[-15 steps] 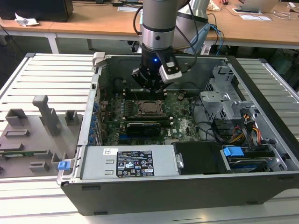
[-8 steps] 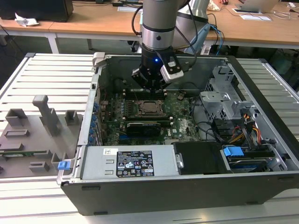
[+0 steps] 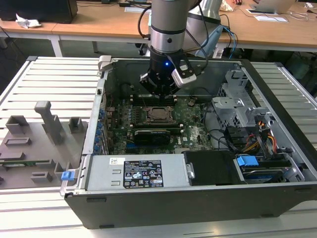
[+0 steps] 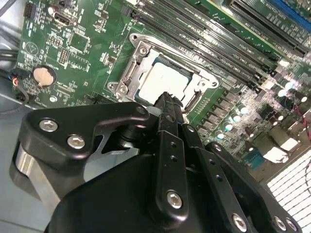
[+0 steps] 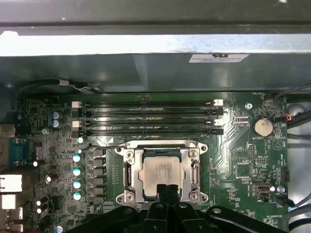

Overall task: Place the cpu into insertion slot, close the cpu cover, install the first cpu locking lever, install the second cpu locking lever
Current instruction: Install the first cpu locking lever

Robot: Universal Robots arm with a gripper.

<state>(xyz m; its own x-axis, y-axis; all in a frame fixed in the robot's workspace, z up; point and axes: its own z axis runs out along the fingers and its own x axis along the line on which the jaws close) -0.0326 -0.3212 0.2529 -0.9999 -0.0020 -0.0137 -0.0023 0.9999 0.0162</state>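
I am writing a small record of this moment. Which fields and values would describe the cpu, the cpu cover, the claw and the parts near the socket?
cpu: lies flat in the socket, metal top showing
cpu cover: down, framing the cpu
claw: shut, holds nothing, tips at one edge of the socket; contact cannot be told
memory slots: long and dark, in a row beside the socket
coin battery: on the green board, apart from the socket
computer case: open, the arm reaching in from above

Silvery square cpu (image 5: 160, 170) flat on the green motherboard (image 5: 243, 165), metal cpu cover (image 5: 129, 171) flat around it.
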